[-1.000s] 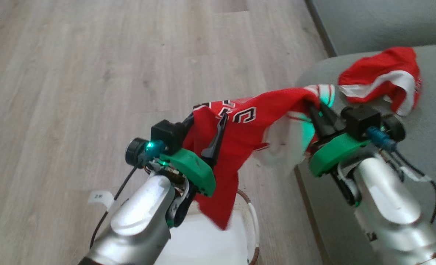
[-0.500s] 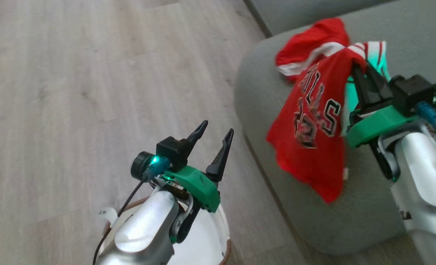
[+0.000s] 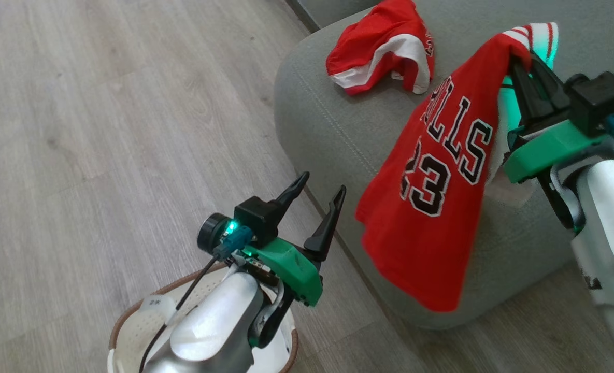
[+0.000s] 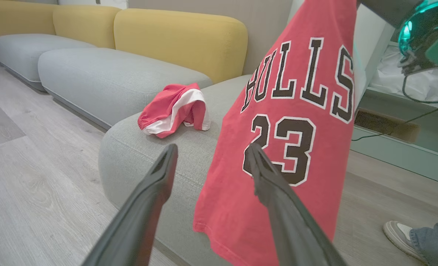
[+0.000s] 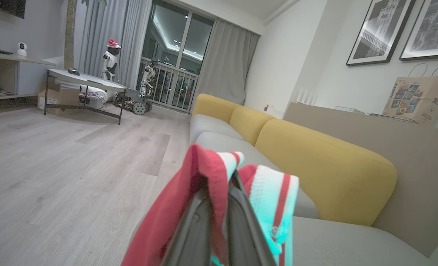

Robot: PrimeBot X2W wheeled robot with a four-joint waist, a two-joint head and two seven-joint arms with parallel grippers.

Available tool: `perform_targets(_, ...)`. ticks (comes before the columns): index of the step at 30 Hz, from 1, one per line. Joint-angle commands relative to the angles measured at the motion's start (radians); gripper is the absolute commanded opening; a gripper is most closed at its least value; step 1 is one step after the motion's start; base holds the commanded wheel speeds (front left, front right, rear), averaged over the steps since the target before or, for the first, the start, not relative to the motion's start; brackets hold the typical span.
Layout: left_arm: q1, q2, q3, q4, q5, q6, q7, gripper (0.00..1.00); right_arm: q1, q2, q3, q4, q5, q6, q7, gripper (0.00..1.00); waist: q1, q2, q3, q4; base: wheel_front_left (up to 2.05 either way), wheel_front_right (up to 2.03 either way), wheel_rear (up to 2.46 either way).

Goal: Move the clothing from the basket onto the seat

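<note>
At the lower left of the head view sits the basket (image 3: pixel 128 327), partly behind the left forearm. Above it the left gripper (image 3: pixel 323 182) hovers with its fingers spread and nothing between them. Further right, on the seat (image 3: pixel 312 114), the striped garment (image 3: pixel 384 46) lies crumpled near the rounded corner. Right of that the jersey (image 3: pixel 441 207) hangs in the air before the cushion's edge, its hem dropping lower than the cushion top. It is pinched at a striped trim edge by the right gripper (image 3: pixel 519 65), whose fingers are clamped together on the cloth. The fabric looks thin, light and limp. It drapes straight down from that single pinch, should fold wherever it is set, and might slide off the rounded edge if let go too near it. A hold on doubled trim or hem seems firmer than on one slick layer.
</note>
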Motion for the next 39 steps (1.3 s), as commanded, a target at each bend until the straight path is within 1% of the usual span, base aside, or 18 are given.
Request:
perform_targets(1,-0.034,0.008,0.027,-0.036,-0.007,0.004,-0.012,1.00,-0.055,-0.011,0.017,-0.030,0.007,0.007,0.003,0.00,0.0000,0.0000,0.003,0.010,0.00,0.00,0.00)
perform_targets(6,-0.032,0.008,0.026,-0.041,-0.008,0.011,-0.012,1.00,-0.116,-0.038,0.058,0.013,0.017,0.007,0.018,0.00,0.0000,0.0000,0.012,0.056,0.00,0.00,0.00)
perform_targets(10,-0.029,0.008,0.034,-0.053,0.002,0.017,-0.012,1.00,-0.216,-0.070,0.064,0.065,0.024,0.007,0.031,0.00,0.0000,0.0000,0.027,0.105,0.00,0.00,0.00)
perform_targets(11,-0.032,0.008,0.037,-0.063,0.012,0.020,-0.012,1.00,-0.284,-0.088,0.058,0.097,0.035,0.007,0.041,0.00,0.0000,0.0000,0.045,0.132,0.00,0.00,0.00)
perform_targets(16,-0.065,0.008,0.040,-0.080,0.048,0.020,-0.012,1.00,-0.502,-0.161,0.026,0.189,0.030,0.007,0.066,0.00,0.0000,0.0000,0.123,0.205,0.00,0.00,0.00)
perform_targets(17,-0.065,0.008,0.040,-0.080,0.048,0.020,-0.012,1.00,-0.502,-0.161,0.026,0.189,0.030,0.007,0.066,0.00,0.0000,0.0000,0.123,0.205,0.00,0.00,0.00)
perform_targets(20,-0.096,0.008,0.037,-0.090,0.070,0.020,-0.012,1.00,-0.645,-0.219,0.002,0.254,0.001,0.007,0.075,0.00,0.0000,0.0000,0.186,0.250,0.00,0.00,0.00)
perform_targets(24,-0.136,0.008,0.029,-0.103,0.098,0.019,-0.012,1.00,-0.801,-0.285,-0.058,0.320,-0.068,0.007,0.078,0.00,0.0000,0.0000,0.270,0.306,0.00,0.00,0.00)
perform_targets(29,-0.188,0.008,0.016,-0.122,0.131,0.020,-0.012,1.00,-0.934,-0.327,-0.170,0.397,-0.156,0.007,0.051,0.00,0.0000,0.0000,0.374,0.362,0.00,0.00,0.00)
perform_targets(32,-0.219,0.008,0.012,-0.139,0.148,0.027,-0.012,1.00,-0.954,-0.332,-0.233,0.455,-0.214,0.007,0.028,0.00,0.0000,0.0000,0.434,0.384,0.00,0.00,0.00)
perform_targets(34,-0.236,0.009,0.016,-0.153,0.158,0.036,-0.012,1.00,-0.949,-0.323,-0.288,0.497,-0.245,0.007,0.011,0.00,0.0000,0.0000,0.474,0.390,0.00,0.00,0.00)
perform_targets(39,-0.256,0.017,0.013,-0.173,0.176,0.049,-0.009,1.00,-0.886,-0.295,-0.418,0.600,-0.332,0.007,-0.029,0.00,0.0000,0.0000,0.554,0.403,0.00,0.00,0.00)
